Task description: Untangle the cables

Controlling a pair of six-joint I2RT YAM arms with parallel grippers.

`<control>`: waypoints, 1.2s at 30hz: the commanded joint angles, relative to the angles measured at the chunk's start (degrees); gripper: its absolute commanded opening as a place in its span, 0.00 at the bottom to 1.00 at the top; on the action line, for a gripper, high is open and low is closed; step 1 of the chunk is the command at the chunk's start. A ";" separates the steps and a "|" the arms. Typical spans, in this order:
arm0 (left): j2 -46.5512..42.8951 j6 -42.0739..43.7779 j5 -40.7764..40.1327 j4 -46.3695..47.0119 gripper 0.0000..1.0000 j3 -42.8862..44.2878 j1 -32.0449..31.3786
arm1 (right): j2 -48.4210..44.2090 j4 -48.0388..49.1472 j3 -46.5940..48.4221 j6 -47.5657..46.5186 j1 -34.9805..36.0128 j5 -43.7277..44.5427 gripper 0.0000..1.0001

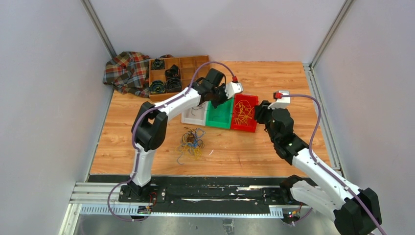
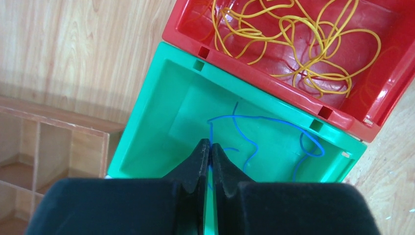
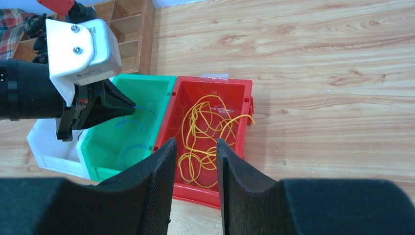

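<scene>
A tangle of thin yellow, blue and dark cables (image 1: 192, 144) lies on the wooden table in front of the bins. My left gripper (image 2: 210, 146) hangs over the green bin (image 2: 147, 112), shut on a blue cable (image 2: 274, 119) that trails across the bin floor. Loose yellow cables (image 2: 313, 76) fill the red bin (image 2: 181, 34) beside it. My right gripper (image 3: 195, 143) hovers open and empty over the right rim of the red bin (image 3: 215, 82), above the yellow cables (image 3: 200, 122). From the top, the left gripper (image 1: 215, 101) and right gripper (image 1: 261, 113) flank the bins.
A white bin (image 1: 192, 117) sits left of the green bin (image 1: 220, 115). At the back left stands a wooden compartment box (image 1: 188, 63) with black coiled bundles, and a plaid cloth (image 1: 125, 71) lies beside it. Grey walls enclose the table on three sides.
</scene>
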 commanded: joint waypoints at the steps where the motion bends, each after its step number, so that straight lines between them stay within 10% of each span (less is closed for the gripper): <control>1: 0.18 -1.15 -1.90 1.22 0.20 0.53 -0.47 | -1.11 -1.66 0.82 -0.32 -0.91 -0.10 0.35; 5: -2.94 -0.26 -2.70 -5.08 0.51 2.91 -0.39 | -1.49 -2.72 2.13 -1.11 -1.00 -1.53 0.35; 15: -13.86 1.08 -5.18 -21.46 0.84 6.28 -0.15 | 0.55 -4.86 5.45 -1.04 -0.95 -4.03 0.34; 28: -33.90 5.22 16.38 -26.81 0.76 -22.68 9.54 | 5.81 -1.47 5.57 0.01 0.55 -12.57 0.36; 36: -24.43 7.14 18.07 -20.15 0.67 -24.36 8.58 | 5.98 -2.19 5.79 0.06 0.76 -12.97 0.33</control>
